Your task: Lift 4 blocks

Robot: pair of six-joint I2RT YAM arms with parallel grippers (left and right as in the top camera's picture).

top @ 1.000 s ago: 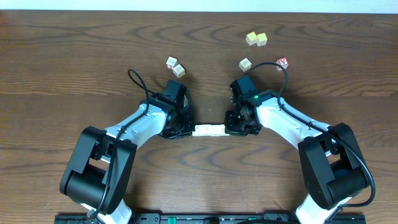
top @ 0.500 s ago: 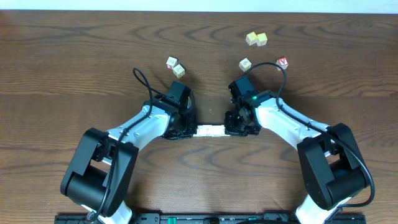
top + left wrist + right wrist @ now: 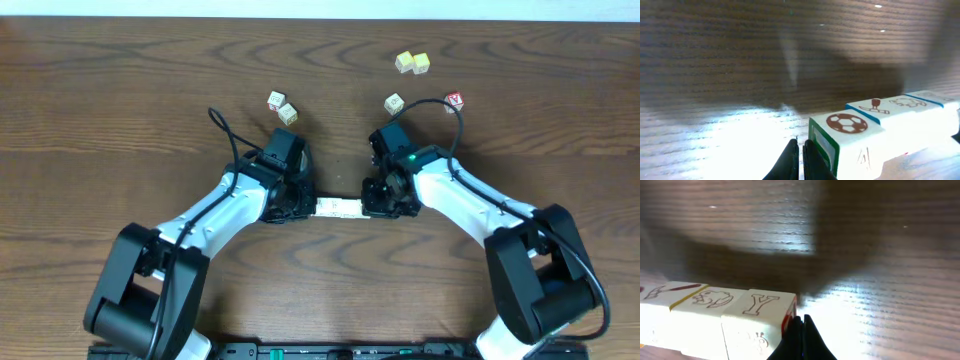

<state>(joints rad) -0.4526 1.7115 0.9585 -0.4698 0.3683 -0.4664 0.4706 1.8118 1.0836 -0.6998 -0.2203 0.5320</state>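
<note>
Overhead, the left pincer (image 3: 307, 207), tips together, butts one end of the row of blocks (image 3: 337, 209). The right pincer (image 3: 368, 208), also closed, presses the other end. Only the wrist views show the block faces: a football (image 3: 846, 122) and a letter Y (image 3: 759, 305). The row seems raised off the desk (image 3: 120, 80).

A row of blocks (image 3: 880, 125) runs from bottom centre to the right edge of the view, over the dark-grained worktop (image 3: 715, 60). The nearest has a football on top and a green side. The hand (image 3: 801, 159), fingers pressed together, touches that green side. The far blocks blur, so there are perhaps four in all.
</note>
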